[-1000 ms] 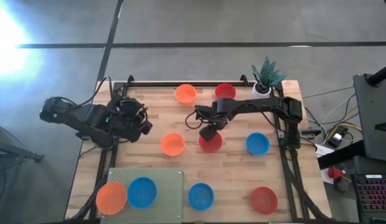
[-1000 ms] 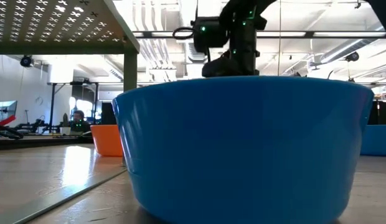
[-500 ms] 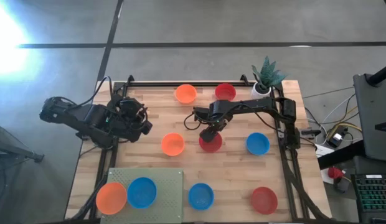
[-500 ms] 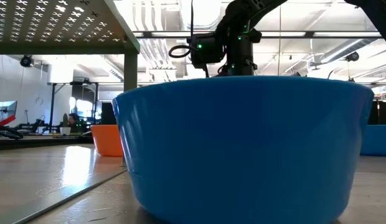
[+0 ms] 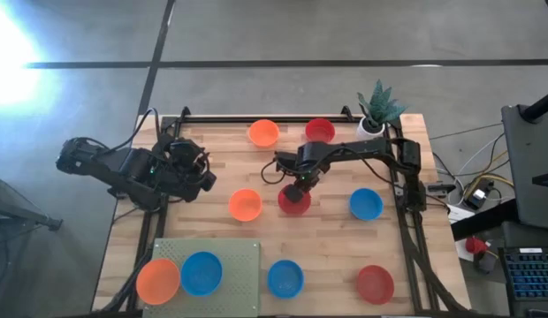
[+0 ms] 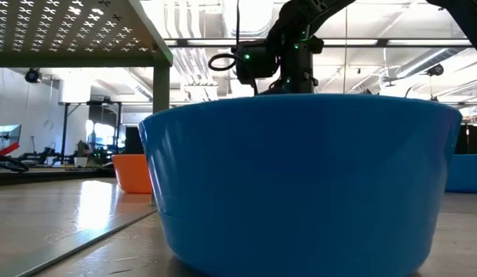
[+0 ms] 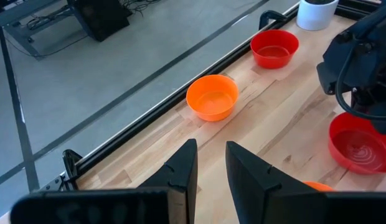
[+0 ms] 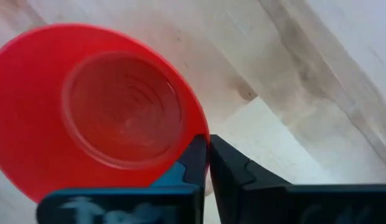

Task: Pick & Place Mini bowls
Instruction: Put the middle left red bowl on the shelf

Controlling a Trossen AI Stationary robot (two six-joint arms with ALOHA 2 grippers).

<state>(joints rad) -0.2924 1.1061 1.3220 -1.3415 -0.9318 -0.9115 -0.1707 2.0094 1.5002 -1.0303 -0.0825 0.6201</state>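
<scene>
My right gripper (image 8: 208, 163) is pinched on the rim of the red bowl (image 8: 99, 106) at mid-table (image 5: 194, 234), the bowl just beside the orange bowl (image 5: 245, 205) on its left. My left gripper (image 7: 210, 163) waits spread at the table's left edge. In the low view a blue bowl (image 6: 300, 185) hides the grip.
</scene>
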